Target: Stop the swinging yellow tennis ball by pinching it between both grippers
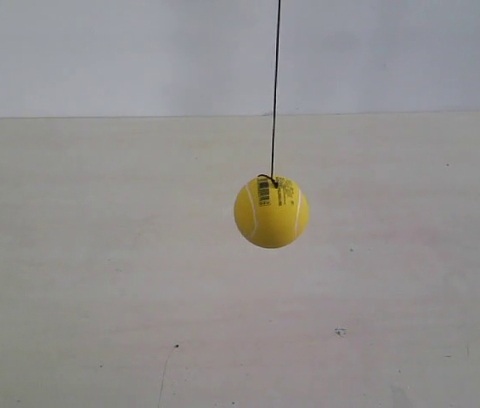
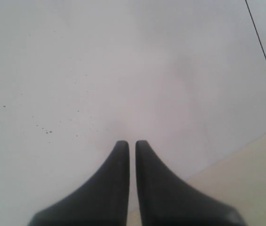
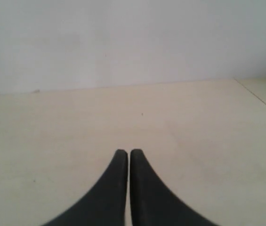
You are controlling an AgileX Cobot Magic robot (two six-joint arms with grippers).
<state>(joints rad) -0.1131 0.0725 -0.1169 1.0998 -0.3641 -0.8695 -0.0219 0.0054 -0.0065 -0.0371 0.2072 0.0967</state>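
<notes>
Hanging by string (image 1: 274,85), yellow tennis ball (image 1: 271,212), apart from left pincer (image 2: 132,142)

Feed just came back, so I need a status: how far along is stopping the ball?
Done: nothing yet. The yellow tennis ball hangs free on its string, and no gripper shows beside it in the exterior view. In hand: the left gripper and right gripper have jaws closed and empty; the left wrist view catches only a sliver of the ball. Remaining: bring both in and pinch it.
</notes>
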